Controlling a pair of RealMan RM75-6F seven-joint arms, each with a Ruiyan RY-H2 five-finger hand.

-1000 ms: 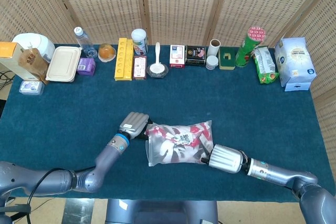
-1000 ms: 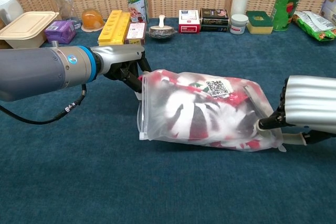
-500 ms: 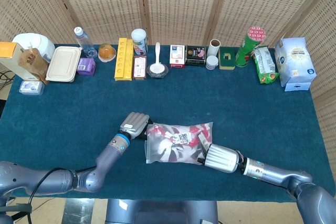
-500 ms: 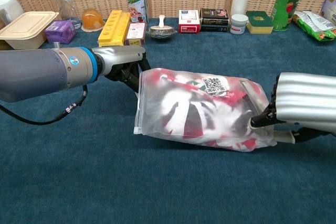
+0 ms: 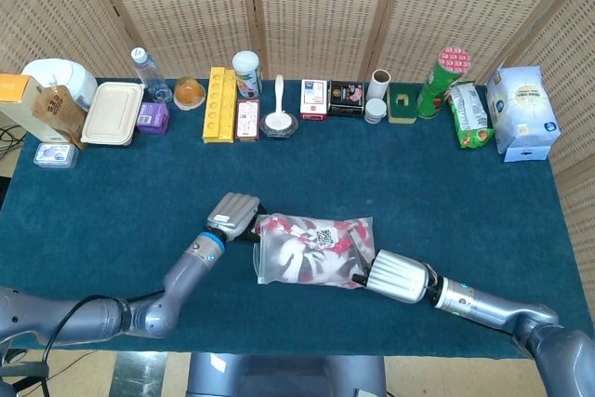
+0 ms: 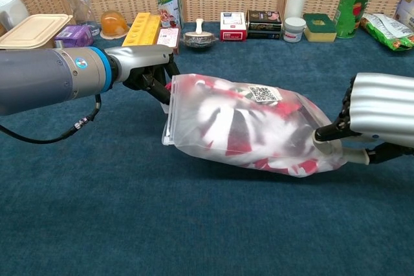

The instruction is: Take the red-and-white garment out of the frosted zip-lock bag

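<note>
The frosted zip-lock bag (image 5: 311, 251) (image 6: 246, 127) lies near the table's front edge with the red-and-white garment (image 6: 239, 135) mostly inside it. A QR label shows on top. My left hand (image 5: 233, 216) (image 6: 145, 68) pinches the garment at the bag's zip end on the left side and holds that end raised. My right hand (image 5: 398, 276) (image 6: 375, 119) grips the bag's closed right end, fingers curled onto the plastic. The zip end looks open.
A row of goods lines the far edge: lunch box (image 5: 112, 112), water bottle (image 5: 146, 72), yellow tray (image 5: 219, 103), small boxes (image 5: 332, 99), green can (image 5: 441, 78), snack bag (image 5: 471, 114), white carton (image 5: 522, 112). Blue cloth (image 5: 418, 183) covers the table.
The bag has shifted a little left and away from the robot, and its left end is lifted higher. Both hands keep their hold and moved with it.
</note>
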